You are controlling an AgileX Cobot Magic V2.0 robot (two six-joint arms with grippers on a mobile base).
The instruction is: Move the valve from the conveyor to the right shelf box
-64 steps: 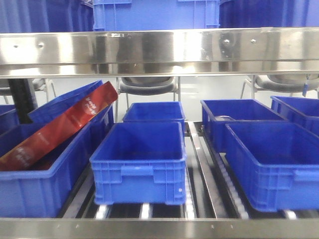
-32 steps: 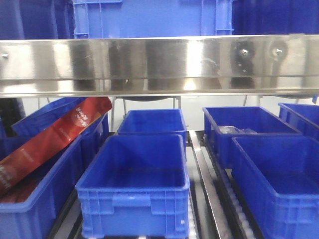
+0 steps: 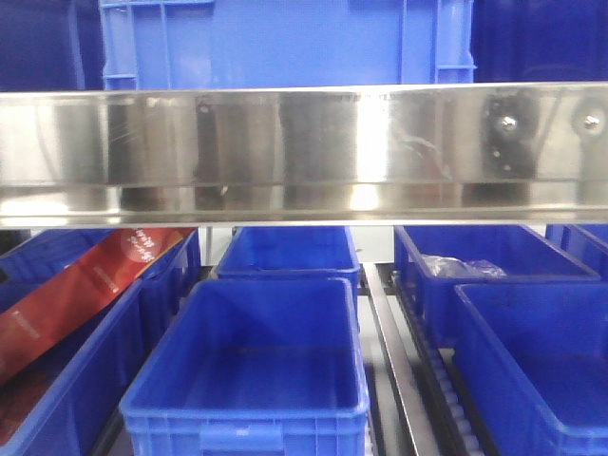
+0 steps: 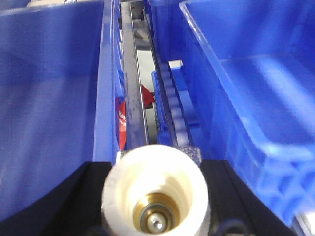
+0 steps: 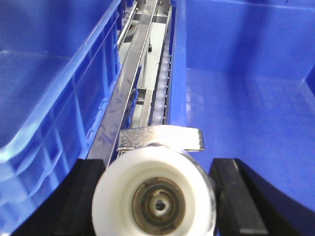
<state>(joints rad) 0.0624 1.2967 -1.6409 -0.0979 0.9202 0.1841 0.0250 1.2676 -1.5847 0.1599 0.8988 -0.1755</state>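
A cream valve with a brass core fills the bottom of the left wrist view. My left gripper is shut on it, over the gap between two blue boxes. In the right wrist view a white valve with a metal handle sits between black fingers, my right gripper shut on it. It hangs over the steel rail beside the right shelf box, which also shows in the front view as the right shelf box. The conveyor is out of view.
A broad steel shelf rail crosses the front view, with a blue crate above it. Below stand several blue boxes: a middle one, a left one holding a red carton, and a rear right one with a plastic bag. Roller tracks run between them.
The front view has closed in on the shelf. The steel rail looks larger and sits lower in the frame, and the blue boxes have slid down and grown.
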